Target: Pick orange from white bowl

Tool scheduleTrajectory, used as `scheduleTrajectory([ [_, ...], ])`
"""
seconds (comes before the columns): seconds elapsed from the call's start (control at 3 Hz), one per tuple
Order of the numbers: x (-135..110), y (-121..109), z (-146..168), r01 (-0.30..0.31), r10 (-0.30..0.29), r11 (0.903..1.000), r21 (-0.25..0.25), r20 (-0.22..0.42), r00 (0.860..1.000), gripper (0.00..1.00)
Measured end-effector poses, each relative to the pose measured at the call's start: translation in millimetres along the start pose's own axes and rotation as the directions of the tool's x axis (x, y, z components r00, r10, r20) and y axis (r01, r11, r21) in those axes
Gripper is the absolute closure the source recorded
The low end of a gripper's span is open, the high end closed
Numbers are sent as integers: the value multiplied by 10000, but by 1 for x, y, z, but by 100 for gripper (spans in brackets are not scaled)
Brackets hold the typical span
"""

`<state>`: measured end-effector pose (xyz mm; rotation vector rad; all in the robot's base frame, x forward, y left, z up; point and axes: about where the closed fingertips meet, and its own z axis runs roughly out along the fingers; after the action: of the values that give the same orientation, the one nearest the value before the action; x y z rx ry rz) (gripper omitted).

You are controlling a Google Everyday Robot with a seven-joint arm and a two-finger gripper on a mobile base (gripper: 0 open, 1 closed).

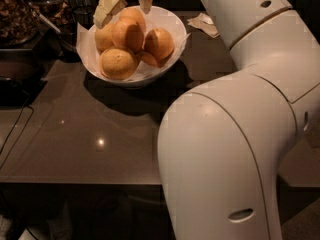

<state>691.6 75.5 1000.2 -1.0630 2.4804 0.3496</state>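
We see the white arm filling the right side of the view, its big elbow bulging toward us and the upper link running up and back over the dark tabletop. The wrist runs off the top edge, so only the gripper shows, hanging over the far side of the white bowl. Its two fingers stand apart, pointing down and angled to the left, one on each side of the orange at the top and back of the pile. Contact looks close, but we cannot tell whether either pad touches the peel. That orange sits in the bowl on the other oranges, which rest on the white paper lining. A smaller fruit is half buried between them. The arm hides the table's right part. A crumpled napkin lies beyond the bowl, and a cable trails at the left.
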Motion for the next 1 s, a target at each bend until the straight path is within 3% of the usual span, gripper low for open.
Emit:
scheduleTrajectory([
  [1.0, 10, -12, 32, -603, 604, 9982, 35, -646, 9961, 19],
])
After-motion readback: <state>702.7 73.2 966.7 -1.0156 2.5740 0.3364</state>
